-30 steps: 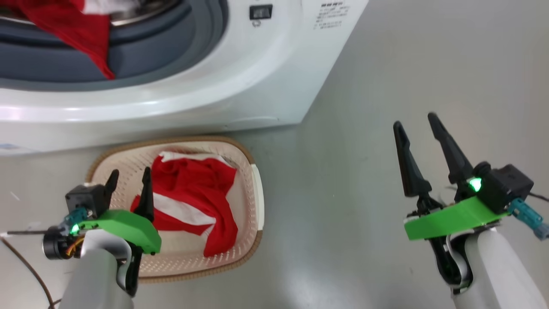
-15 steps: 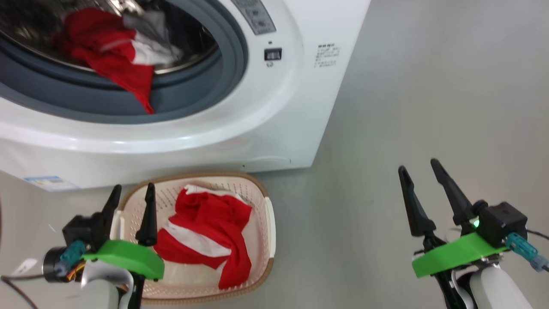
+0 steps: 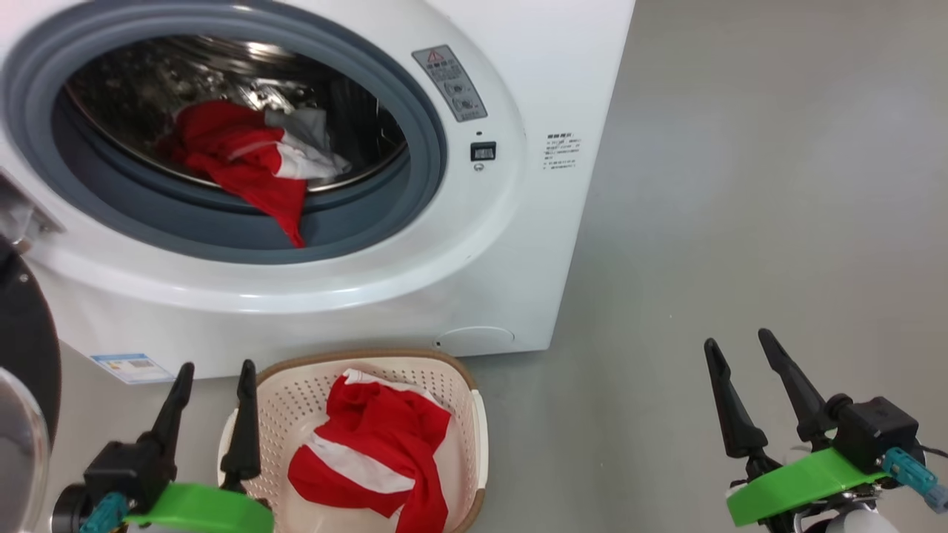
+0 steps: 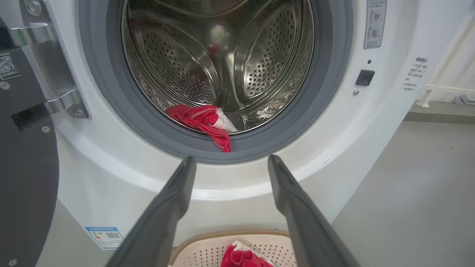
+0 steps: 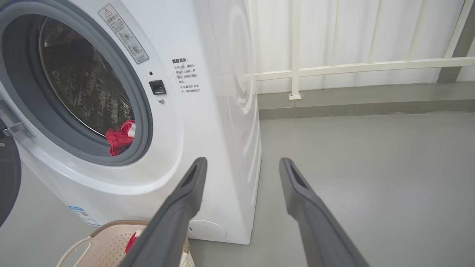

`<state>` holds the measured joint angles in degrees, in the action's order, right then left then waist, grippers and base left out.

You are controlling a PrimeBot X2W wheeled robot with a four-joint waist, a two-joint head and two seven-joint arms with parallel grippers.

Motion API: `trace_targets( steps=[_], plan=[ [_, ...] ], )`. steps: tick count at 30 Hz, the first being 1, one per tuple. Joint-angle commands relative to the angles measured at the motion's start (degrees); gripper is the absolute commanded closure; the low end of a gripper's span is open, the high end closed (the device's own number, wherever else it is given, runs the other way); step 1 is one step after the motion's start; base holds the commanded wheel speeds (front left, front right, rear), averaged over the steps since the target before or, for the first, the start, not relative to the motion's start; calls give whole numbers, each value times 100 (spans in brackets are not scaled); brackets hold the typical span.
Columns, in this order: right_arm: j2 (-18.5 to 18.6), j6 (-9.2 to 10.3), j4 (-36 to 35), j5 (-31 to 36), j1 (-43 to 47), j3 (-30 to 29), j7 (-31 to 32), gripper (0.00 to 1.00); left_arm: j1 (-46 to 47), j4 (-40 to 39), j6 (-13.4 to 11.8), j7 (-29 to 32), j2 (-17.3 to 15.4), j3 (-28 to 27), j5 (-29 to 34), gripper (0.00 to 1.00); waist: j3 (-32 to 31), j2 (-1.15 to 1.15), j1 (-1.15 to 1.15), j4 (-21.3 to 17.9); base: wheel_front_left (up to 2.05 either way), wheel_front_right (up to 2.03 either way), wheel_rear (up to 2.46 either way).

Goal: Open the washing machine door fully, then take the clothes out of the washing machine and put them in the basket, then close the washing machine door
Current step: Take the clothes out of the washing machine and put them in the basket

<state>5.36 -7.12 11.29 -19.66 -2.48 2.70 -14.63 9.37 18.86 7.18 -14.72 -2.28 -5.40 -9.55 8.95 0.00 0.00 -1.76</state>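
Left hand [image 3: 216, 366] at lower left of the frame, fingers spread wide, empty, beside the basket [image 3: 296, 403]. Right hand [image 3: 738, 340] at lower right, equally wide, empty, above the floor [image 3: 740, 185]. Washing machine [image 3: 489, 252] filling upper left, washing machine door [image 3: 26, 344] open at left edge. Clothes [image 3: 237, 152] in the drum [image 3: 148, 81], one red end over the gasket [image 3: 355, 229]. Red-and-white garment [image 3: 370, 451] in the basket, bottom centre.

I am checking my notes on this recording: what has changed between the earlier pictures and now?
The head camera tilted up, so more of the washing machine opening shows; the things themselves did not move. Nothing was taken hold of or let go. As before: left gripper and right gripper open and empty, one red garment in the basket, a second garment hanging over the grey seal.
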Motion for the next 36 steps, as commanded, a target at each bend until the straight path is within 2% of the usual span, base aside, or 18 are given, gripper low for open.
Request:
trace_targets(
  steps=[1, 12, 19, 26, 36],
  plan=[
    [86, -36, -149, -51, 56, 89, -37, 0, -117, -297, 30, -28, -72, -209, 64, 0, -161, 0, 0, 56, 0, 0, 0],
    [152, -36, -218, -63, 396, 19, -37, 0, -886, -1052, 20, -28, -62, -390, 64, 0, -464, 0, 0, 94, 0, 0, 0],
    [159, -36, -291, -59, 557, -55, -37, 0, -1377, -1523, -167, -28, -61, -340, -79, 0, -537, 0, 0, 99, 0, 0, 0],
    [135, -36, -332, -43, 566, -86, -37, 0, -1406, -1673, -275, -28, -60, -237, -104, 0, -465, 0, 0, 127, 0, 0, 0],
    [89, -36, -342, -30, 492, -92, -37, 0, -1285, -1657, -301, -28, -60, -199, -213, 0, -321, 0, 0, 150, 0, 0, 0]
  ],
)
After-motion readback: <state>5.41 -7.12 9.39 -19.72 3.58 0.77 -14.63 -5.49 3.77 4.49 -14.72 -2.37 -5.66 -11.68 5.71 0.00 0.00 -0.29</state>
